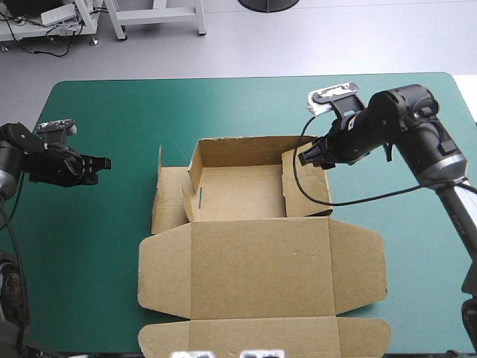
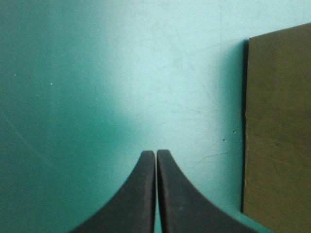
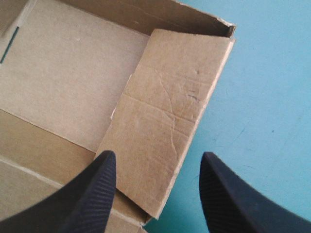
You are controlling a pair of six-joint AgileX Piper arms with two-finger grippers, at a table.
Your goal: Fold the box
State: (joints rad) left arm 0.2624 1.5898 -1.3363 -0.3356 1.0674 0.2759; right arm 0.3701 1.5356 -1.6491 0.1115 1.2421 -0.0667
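Where the box is: The brown box (image 1: pixel 261 253) lies in the middle of the tabletop (image 1: pixel 89 246). Its back wall stands up. Its big lid lies flat on the near side.

My right fingers (image 3: pixel 92 194): They are spread apart and hold nothing. The right side flap (image 3: pixel 165 121) leans up below them. I cannot tell if they touch it yet.

My left fingers (image 2: pixel 141 194): They are pressed together and hold nothing. They hang over the bare teal-green cover, near the box's left side but not touching it.

How the box will feel: I think it is light and stiff. It should bend easily only along its creases. It may slide on the cover if I push it from one side. A hard pinch could dent the thin board.

Where to hold: I would pinch the right side flap near the middle of its free edge, one finger on each face. Then I would tip it up along its crease.

What is left: The left side flap (image 1: pixel 170 198) is not standing up properly yet. The lid is open.
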